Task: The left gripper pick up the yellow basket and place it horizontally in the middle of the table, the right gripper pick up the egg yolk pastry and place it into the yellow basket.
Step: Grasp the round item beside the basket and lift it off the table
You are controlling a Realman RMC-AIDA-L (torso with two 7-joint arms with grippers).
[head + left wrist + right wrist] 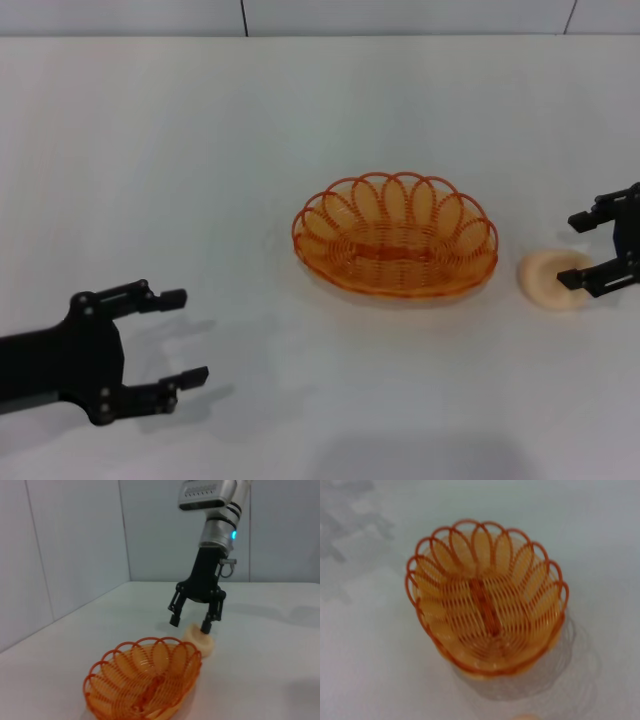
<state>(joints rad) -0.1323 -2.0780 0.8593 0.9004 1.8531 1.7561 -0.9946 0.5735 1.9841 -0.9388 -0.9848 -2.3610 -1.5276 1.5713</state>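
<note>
White table fills our head view: one yellow basket mid-table, one egg yolk pastry beside it under our spread right gripper; left gripper gapes empty. Left wrist view: one pastry near the basket. Right wrist view: one basket.

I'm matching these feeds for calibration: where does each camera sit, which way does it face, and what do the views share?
Head view: on the robot's head, looking forward and down at the table; shows the left gripper, open near the front, and the right gripper open above the egg yolk pastry.
Left wrist view: low, facing across the yellow basket toward the right gripper; its own fingers don't show.
Right wrist view: above, facing down into the basket; none of the robot shows.
Shared: all three show the basket.
</note>
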